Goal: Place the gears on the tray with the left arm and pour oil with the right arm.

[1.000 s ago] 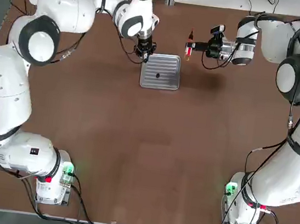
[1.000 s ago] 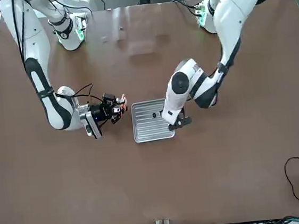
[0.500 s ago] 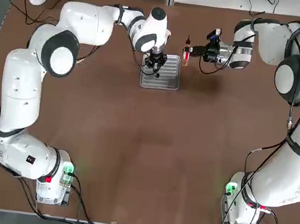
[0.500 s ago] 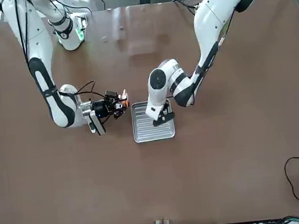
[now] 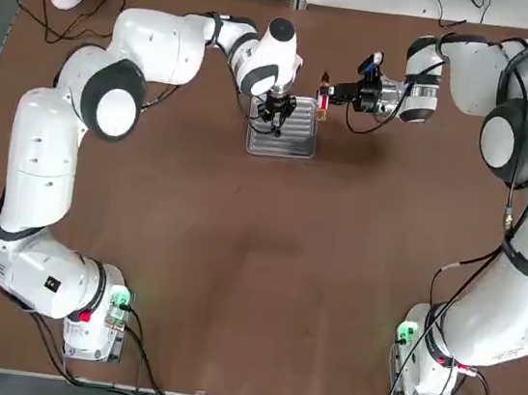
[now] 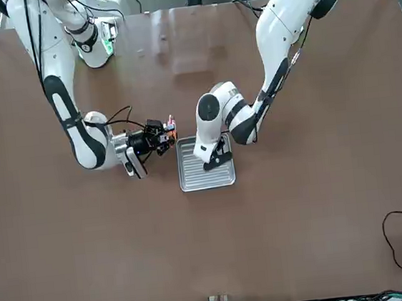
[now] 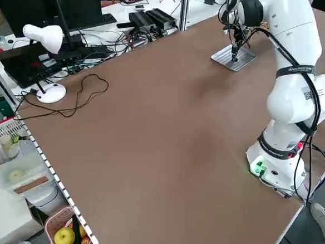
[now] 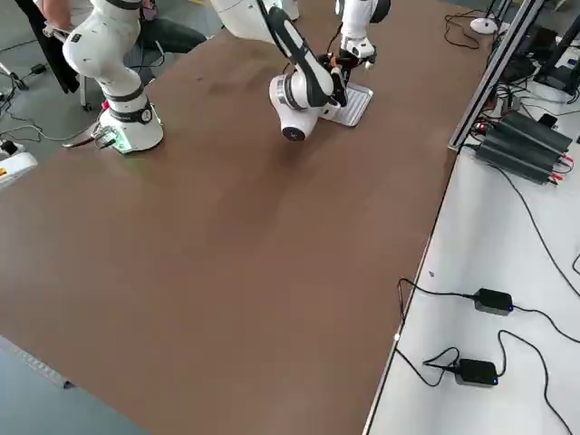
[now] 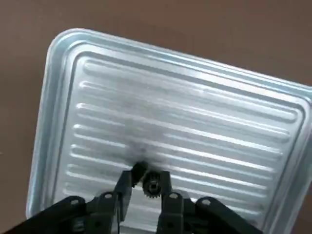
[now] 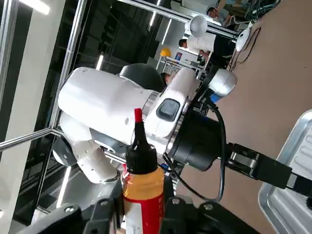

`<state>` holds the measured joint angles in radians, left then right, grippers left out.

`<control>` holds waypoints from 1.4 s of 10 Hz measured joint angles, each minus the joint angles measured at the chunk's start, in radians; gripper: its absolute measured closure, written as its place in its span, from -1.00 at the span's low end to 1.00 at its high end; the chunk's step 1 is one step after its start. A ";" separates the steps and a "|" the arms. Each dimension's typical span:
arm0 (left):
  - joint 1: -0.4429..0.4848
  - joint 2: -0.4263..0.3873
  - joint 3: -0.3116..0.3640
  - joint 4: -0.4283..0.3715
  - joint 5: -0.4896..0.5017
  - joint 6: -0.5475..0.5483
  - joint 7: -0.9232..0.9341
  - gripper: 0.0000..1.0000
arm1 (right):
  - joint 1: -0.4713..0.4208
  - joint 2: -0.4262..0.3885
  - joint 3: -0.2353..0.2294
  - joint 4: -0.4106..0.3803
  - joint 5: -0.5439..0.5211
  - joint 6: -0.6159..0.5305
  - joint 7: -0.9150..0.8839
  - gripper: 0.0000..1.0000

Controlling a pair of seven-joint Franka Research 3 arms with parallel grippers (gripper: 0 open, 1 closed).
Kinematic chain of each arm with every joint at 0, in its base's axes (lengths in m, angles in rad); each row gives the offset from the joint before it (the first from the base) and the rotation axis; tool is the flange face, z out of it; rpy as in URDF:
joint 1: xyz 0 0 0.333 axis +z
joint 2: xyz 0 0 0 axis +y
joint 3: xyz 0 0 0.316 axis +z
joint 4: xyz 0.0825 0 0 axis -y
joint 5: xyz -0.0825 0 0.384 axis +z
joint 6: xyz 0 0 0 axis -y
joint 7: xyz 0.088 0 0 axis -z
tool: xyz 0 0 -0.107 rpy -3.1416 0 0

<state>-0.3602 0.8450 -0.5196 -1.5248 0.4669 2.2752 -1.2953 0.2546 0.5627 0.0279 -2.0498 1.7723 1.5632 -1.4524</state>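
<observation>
A small square ribbed silvery metal tray (image 5: 284,128) lies on the brown table (image 5: 266,256). Above it, the left gripper (image 9: 145,189) clenches a tiny dark toothed gear (image 9: 151,185). Just beside the tray's edge, the right gripper (image 10: 142,204) grasps a slim red-labelled oil bottle (image 10: 142,181).

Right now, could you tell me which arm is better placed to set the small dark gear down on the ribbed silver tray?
The left. Its gripper is shut on a small dark gear directly over the ribbed silver tray; the right gripper holds the oil bottle beside the tray.
</observation>
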 joint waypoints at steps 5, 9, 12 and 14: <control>0.022 -0.005 0.004 0.047 0.001 0.004 0.029 -0.97 | 0.008 0.000 0.001 -0.001 0.000 0.000 0.018 0.33; 0.143 -0.079 0.001 0.071 0.002 -0.049 0.272 -0.97 | 0.050 0.001 0.003 -0.003 0.000 0.000 0.126 0.33; 0.278 -0.143 -0.052 0.071 0.001 -0.149 0.476 -0.97 | 0.064 0.017 0.018 0.003 0.068 0.010 0.230 0.33; 0.454 -0.163 -0.169 0.071 0.001 -0.221 0.601 -0.98 | 0.105 0.046 0.022 0.024 0.127 0.049 0.309 0.33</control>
<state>0.0938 0.6823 -0.6889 -1.4536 0.4680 2.0544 -0.6944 0.3601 0.6090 0.0497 -2.0258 1.8997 1.6127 -1.1434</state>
